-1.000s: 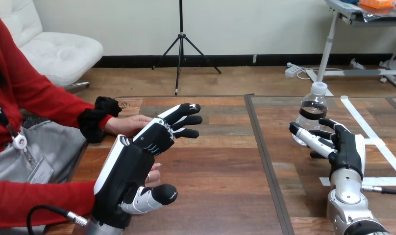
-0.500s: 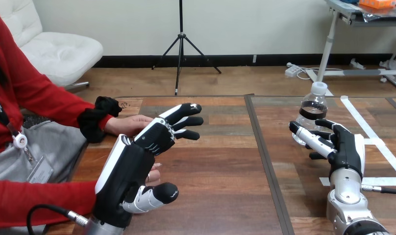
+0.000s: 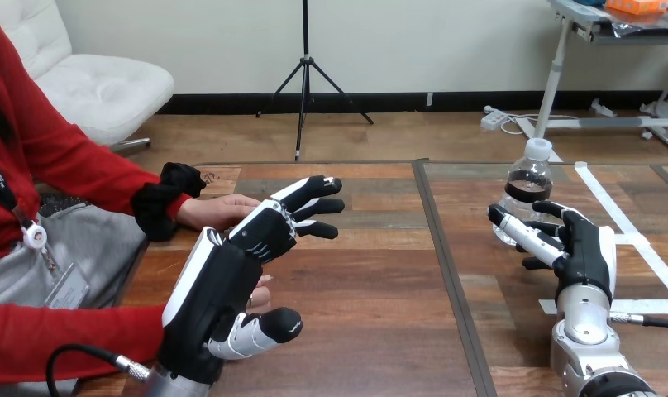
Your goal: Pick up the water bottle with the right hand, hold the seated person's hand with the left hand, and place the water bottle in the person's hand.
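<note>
Wooden table bears a water bottle beside the open right hand; left hand open.

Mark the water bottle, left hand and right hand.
water bottle (image 3: 527,188): head view, dark label band.
left hand (image 3: 219,291): head view, black middle part.
right hand (image 3: 589,252): head view, black middle part.

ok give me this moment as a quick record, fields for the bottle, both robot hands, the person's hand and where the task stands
water bottle: upright on the table, right side, cap on
right hand: open, close in front of the bottle, fingers not closed round it
left hand: open, fingers straight, in front of the person's hand
person's hand: lies on the table at the left, no robot fingers curled round it
task status: bottle not yet picked up, person's hand not yet held
</note>
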Robot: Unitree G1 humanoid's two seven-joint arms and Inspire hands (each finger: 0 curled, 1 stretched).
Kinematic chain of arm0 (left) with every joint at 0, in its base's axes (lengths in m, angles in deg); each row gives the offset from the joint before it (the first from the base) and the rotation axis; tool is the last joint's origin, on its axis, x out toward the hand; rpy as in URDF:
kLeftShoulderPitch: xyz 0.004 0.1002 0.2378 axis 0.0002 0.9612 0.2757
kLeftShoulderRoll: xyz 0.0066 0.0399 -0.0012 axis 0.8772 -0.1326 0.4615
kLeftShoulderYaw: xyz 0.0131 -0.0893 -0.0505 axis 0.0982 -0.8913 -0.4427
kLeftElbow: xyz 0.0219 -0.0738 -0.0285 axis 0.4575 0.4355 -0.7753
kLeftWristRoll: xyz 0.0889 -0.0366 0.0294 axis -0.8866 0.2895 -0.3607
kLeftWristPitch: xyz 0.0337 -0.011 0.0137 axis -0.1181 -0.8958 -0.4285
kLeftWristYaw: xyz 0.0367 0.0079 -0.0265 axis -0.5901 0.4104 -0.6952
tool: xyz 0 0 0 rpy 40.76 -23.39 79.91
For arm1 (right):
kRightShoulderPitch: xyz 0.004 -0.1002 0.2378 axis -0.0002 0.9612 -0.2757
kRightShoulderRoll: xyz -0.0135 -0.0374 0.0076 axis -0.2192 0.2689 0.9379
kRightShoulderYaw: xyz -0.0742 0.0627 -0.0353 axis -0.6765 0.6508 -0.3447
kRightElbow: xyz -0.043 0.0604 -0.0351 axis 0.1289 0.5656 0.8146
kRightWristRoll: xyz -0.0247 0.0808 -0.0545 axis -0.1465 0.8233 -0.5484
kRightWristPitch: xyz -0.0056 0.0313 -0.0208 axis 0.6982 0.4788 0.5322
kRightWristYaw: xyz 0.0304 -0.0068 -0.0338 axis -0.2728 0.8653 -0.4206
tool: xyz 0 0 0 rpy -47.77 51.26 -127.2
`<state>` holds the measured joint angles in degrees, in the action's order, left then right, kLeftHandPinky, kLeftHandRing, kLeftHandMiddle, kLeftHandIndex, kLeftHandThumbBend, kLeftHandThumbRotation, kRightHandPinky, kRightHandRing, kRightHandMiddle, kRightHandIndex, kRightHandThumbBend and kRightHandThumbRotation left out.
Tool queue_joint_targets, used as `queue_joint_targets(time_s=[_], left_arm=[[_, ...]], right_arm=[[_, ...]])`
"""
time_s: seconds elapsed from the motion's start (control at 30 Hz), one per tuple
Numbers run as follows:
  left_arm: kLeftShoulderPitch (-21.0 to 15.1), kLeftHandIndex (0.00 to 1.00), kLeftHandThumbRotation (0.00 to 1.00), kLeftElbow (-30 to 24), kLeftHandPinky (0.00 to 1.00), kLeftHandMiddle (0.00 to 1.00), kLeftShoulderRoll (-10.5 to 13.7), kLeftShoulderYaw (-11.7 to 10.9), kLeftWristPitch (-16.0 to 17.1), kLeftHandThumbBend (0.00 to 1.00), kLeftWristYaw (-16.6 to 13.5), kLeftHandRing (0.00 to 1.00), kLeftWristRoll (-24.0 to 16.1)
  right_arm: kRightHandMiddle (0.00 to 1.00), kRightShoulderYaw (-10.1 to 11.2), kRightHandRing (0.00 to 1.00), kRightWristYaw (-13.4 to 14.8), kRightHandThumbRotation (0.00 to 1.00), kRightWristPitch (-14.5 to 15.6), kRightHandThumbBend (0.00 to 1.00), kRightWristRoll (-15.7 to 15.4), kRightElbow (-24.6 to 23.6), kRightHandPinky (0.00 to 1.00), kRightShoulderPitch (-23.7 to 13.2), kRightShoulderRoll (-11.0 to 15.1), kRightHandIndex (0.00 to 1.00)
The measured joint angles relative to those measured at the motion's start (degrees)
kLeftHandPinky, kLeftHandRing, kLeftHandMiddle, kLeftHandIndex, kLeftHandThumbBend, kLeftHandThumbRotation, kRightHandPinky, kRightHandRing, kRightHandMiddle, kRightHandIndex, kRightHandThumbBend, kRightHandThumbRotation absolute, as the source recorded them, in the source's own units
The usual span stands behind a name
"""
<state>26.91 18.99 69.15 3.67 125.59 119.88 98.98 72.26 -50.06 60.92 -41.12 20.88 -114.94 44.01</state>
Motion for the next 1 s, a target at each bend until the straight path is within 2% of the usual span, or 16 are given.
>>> queue_joint_targets(time_s=[0.17,0.4,0.63,1.0], left_arm=[[-0.21,0.84,0.79,0.0,0.7,0.86,0.01,0.01,-0.09,1.0,0.16,0.82,0.17],[-0.56,0.84,0.79,0.01,0.71,0.86,0.04,0.0,-0.04,1.0,0.17,0.82,0.15],[-0.67,0.84,0.78,0.07,0.7,0.86,0.1,0.0,0.02,1.0,0.43,0.82,0.19],[-0.67,0.84,0.8,0.11,0.7,0.86,0.16,-0.16,0.06,1.0,0.35,0.81,-0.11]], right_arm=[[0.71,-0.26,0.63,0.48,0.4,0.0,1.0,-0.54,0.0,0.53,0.0,0.0,0.81],[0.85,-0.31,0.79,0.29,0.46,-0.01,1.0,-0.7,0.0,0.68,0.0,0.0,0.93],[0.96,-0.87,0.9,0.41,0.5,-0.01,1.0,-1.34,0.0,0.77,0.0,0.07,0.99],[1.0,-0.9,0.99,0.89,0.52,-0.25,1.0,-1.38,0.0,0.9,0.0,0.07,1.0]])
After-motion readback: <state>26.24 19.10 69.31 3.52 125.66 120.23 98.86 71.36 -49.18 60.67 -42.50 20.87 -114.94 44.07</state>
